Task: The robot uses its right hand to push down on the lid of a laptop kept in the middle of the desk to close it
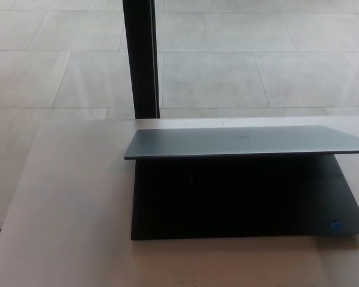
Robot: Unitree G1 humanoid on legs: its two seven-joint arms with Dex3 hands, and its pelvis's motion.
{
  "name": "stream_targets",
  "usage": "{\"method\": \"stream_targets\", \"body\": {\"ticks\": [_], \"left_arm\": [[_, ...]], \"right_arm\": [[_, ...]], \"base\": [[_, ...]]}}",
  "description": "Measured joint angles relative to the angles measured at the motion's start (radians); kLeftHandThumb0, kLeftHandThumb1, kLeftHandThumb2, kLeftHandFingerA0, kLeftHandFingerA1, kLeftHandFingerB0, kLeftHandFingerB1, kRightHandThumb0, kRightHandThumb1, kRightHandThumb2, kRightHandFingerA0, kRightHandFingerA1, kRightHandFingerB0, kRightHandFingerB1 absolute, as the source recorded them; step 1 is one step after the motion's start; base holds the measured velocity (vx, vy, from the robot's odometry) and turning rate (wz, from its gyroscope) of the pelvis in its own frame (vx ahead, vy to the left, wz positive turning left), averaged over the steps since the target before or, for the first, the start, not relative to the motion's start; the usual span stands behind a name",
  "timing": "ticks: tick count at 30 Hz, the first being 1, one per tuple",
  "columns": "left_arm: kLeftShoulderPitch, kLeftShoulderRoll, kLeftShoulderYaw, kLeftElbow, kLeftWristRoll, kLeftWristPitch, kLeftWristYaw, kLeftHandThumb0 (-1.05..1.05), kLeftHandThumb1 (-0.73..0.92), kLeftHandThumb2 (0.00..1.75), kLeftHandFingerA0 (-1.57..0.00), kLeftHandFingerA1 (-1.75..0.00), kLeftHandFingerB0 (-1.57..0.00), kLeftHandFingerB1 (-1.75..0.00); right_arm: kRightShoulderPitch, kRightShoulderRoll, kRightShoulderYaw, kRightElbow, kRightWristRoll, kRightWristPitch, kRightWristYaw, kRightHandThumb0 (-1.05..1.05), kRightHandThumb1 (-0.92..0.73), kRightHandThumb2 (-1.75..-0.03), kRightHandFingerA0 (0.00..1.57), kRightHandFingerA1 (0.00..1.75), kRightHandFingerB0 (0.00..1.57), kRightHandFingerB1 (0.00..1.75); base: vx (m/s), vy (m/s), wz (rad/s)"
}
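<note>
No robot hand shows, so I cannot tell its state. The thin grey laptop lid (245, 142) in the middle hangs half shut over the black base (245, 200); pushing it down is left.

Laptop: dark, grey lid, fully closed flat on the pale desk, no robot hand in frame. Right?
Not fully closed. The head view shows the grey lid partly lowered, with a gap above the dark laptop base. It sits on the pale desk, and no robot hand shows.

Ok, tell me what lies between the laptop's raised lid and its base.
Nothing visible: in the head view the gap between lid and base is dark shadow, with no object showing.
</note>
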Motion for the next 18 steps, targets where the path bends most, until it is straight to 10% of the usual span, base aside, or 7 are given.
{"method": "stream_targets", "body": {"ticks": [8,18], "left_arm": [[-0.001,0.000,0.000,0.001,-0.002,0.000,0.000,-0.90,0.79,0.92,-0.50,-0.68,-0.40,-0.53],[-0.001,0.000,0.000,0.002,-0.016,0.000,0.000,-0.86,0.92,0.74,-0.49,-0.67,-0.42,-0.48]], "right_arm": [[-0.037,-0.018,0.195,0.099,-0.105,-0.028,0.019,-0.80,-0.92,-0.68,0.43,0.54,0.36,0.33],[-0.137,-0.082,0.367,0.228,-0.236,-0.085,0.034,-0.82,-0.92,-0.69,0.41,0.55,0.39,0.36]], "base": [[0.00,0.000,0.00],[0.00,0.000,0.00]]}}
